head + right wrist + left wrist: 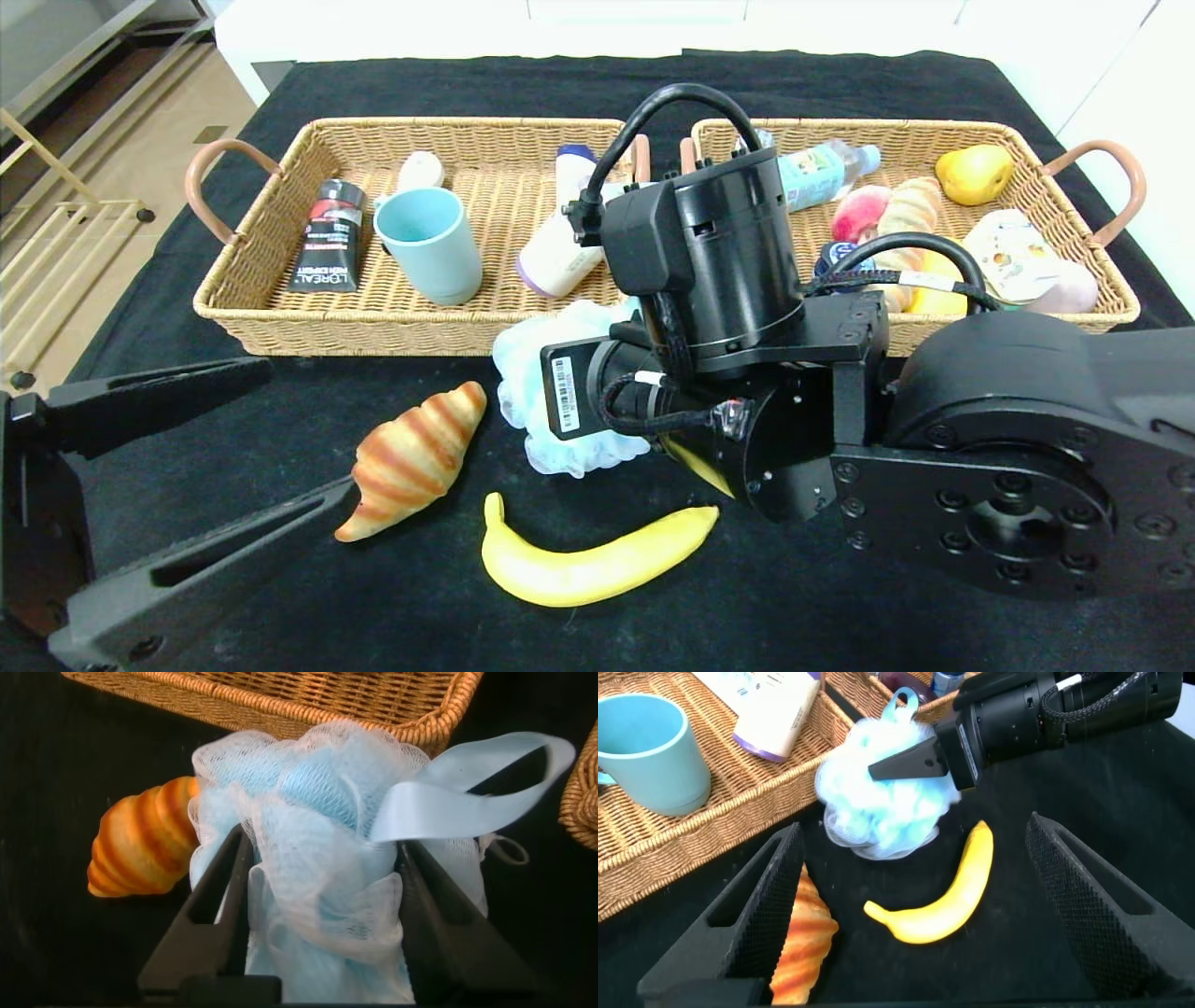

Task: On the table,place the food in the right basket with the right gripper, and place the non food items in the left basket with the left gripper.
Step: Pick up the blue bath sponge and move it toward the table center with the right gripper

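Observation:
A pale blue mesh bath pouf [523, 383] [887, 803] lies on the black cloth just in front of the left basket [355, 327]. My right gripper [322, 842] is lowered over the pouf [318, 859], open, with one finger on each side and mesh filling the gap between them. A croissant [415, 457] [145, 849] and a banana [588, 560] [943, 896] lie loose near the front. My left gripper [306, 427] [915, 831] hovers open at the front left, with the croissant [799, 943] by one finger. The right basket [1027, 140] stands at the back right.
The left basket holds a teal cup [429, 243], a black tube [327, 238] and a white bottle [560, 252]. The right basket holds a pear [974, 173], a water bottle [822, 173] and several other foods. My right arm [1008, 448] covers much of the table's right front.

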